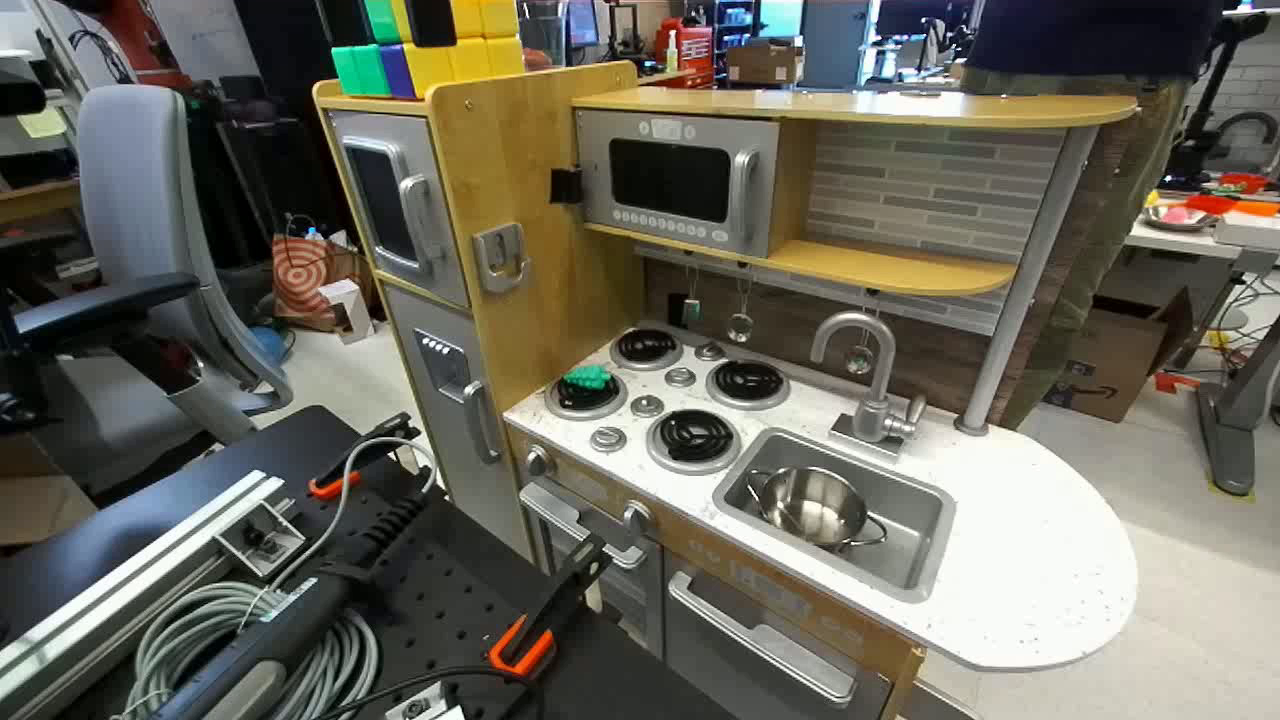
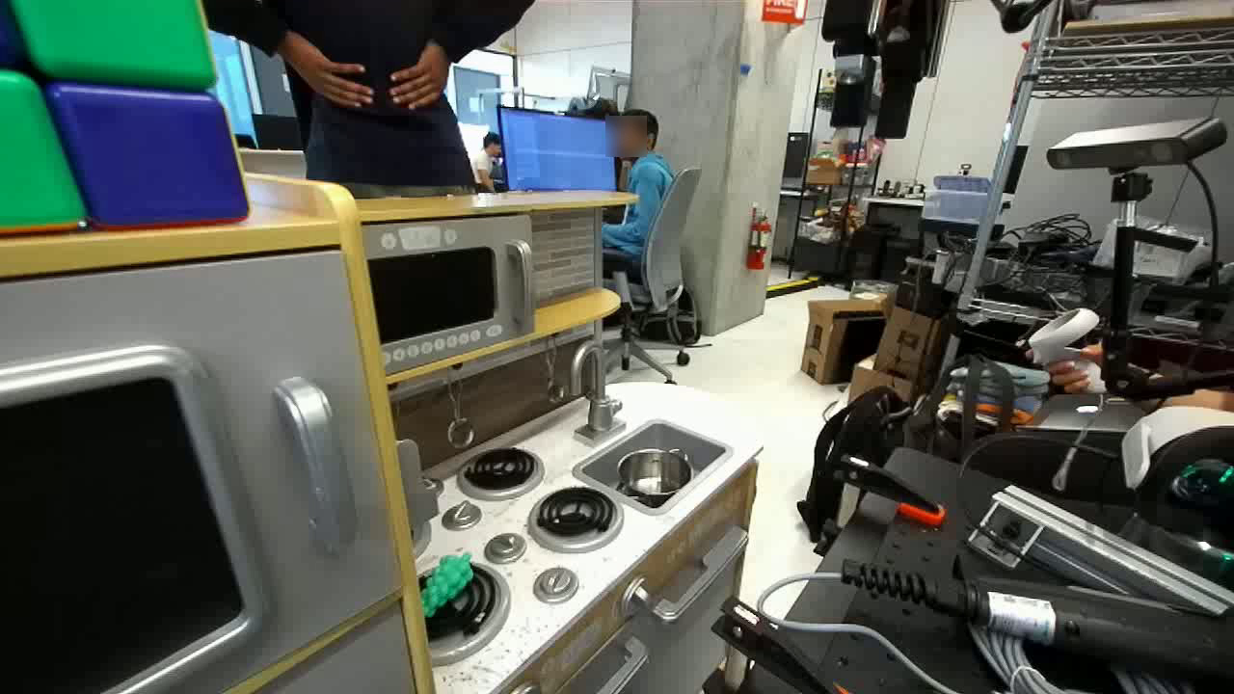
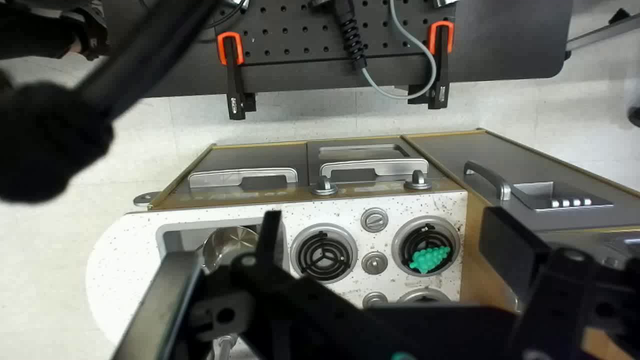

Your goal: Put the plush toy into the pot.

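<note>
While my gripper [image 3: 382, 232] gapes wide and empty, the knobbly green plush toy [image 1: 587, 377] rests on a black coil burner [image 1: 583, 401]; the round, two-handled, polished metal pot [image 1: 815, 503] sits inside the rectangular grey sink basin [image 1: 908, 555].

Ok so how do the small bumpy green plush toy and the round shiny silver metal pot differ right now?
The small bumpy green plush toy lies on a round black coil burner; the round shiny silver metal pot sits in the rectangular grey sink basin. The toy is smaller than the pot. The pot is smooth and open at the top, while the toy is a knobbly lump. Neither is being held.
</note>
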